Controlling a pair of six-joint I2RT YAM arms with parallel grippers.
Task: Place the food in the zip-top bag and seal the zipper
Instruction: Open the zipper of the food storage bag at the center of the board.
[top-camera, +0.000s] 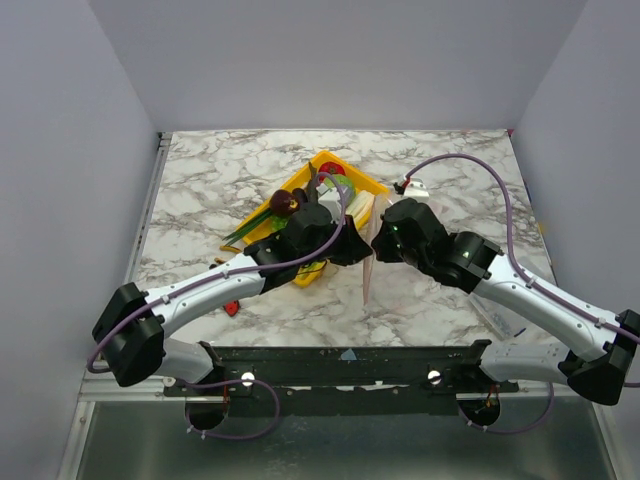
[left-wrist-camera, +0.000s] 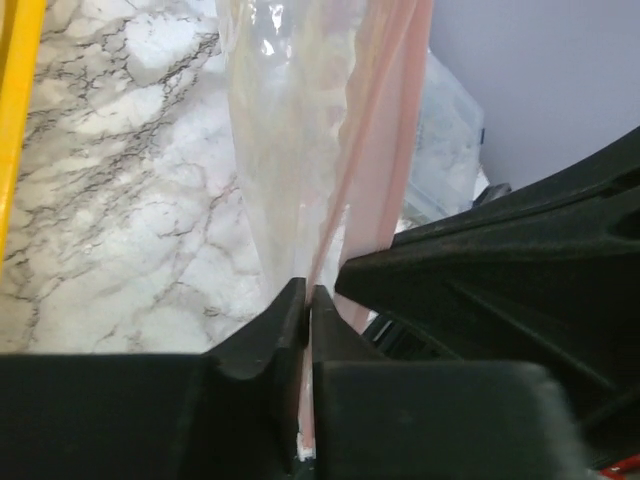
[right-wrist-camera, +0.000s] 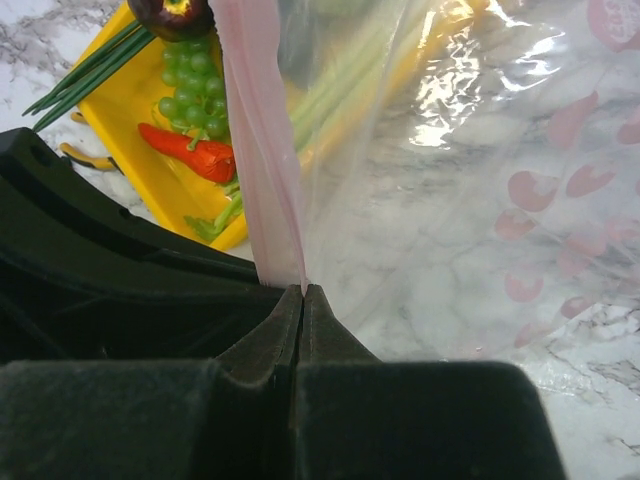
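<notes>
The zip-top bag (top-camera: 367, 278) hangs upright between my two grippers over the table's middle. My left gripper (top-camera: 352, 243) is shut on its pinkish zipper strip (left-wrist-camera: 372, 150), with the fingertips (left-wrist-camera: 290, 305) pinching the bag's edge. My right gripper (top-camera: 378, 243) is shut on the same strip (right-wrist-camera: 262, 130), close beside the left one. The clear bag wall (right-wrist-camera: 450, 150) hangs loose to the right. The food lies in a yellow tray (top-camera: 368, 186) behind the grippers: an eggplant (top-camera: 283, 203), a tomato (top-camera: 332, 170), green grapes (right-wrist-camera: 195, 85), a red chili (right-wrist-camera: 190, 150) and green onions (right-wrist-camera: 85, 65).
A small red food piece lies by the left arm. A smaller clear packet (left-wrist-camera: 445, 140) lies on the marble to the right, also in the top view (top-camera: 498, 316). A small white camera mount sits on the right arm.
</notes>
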